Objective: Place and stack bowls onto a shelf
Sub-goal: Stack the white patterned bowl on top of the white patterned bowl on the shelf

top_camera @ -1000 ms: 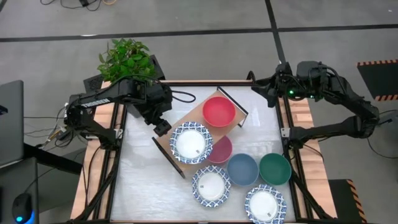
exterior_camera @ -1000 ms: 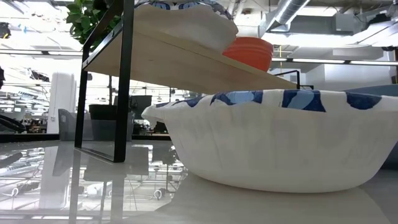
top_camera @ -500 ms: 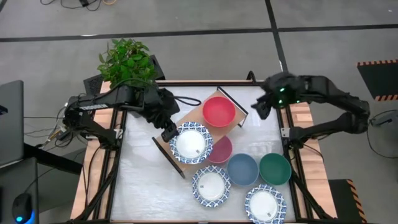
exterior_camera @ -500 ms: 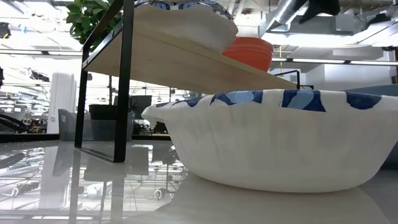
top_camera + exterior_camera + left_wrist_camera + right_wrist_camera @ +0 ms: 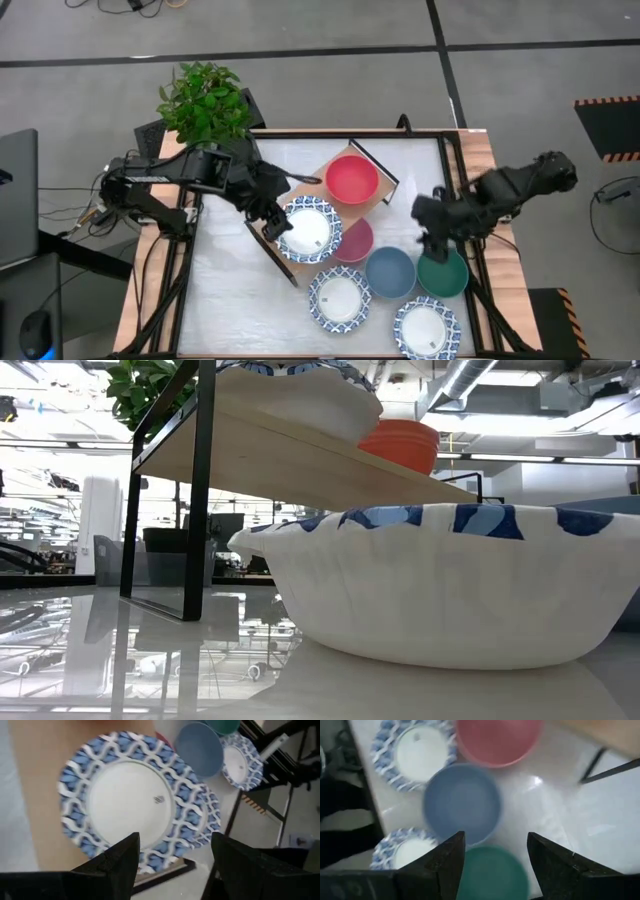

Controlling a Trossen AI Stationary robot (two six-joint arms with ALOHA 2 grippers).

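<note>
No readable text or labels.

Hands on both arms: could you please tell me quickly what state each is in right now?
Left hand: open, empty, above the blue-rimmed bowl on the shelf.
Right hand: open, empty, over the green bowl.

From here the desk [image 5: 230, 290] top looks like glossy white laminate, mirroring the room, with wood edges. I see the shelf [image 5: 300, 455] as matt pale wood on thin black metal. The patterned bowl [image 5: 440, 585] seems creased, pleated paper. The blue bowl [image 5: 462, 802] looks matt.
</note>
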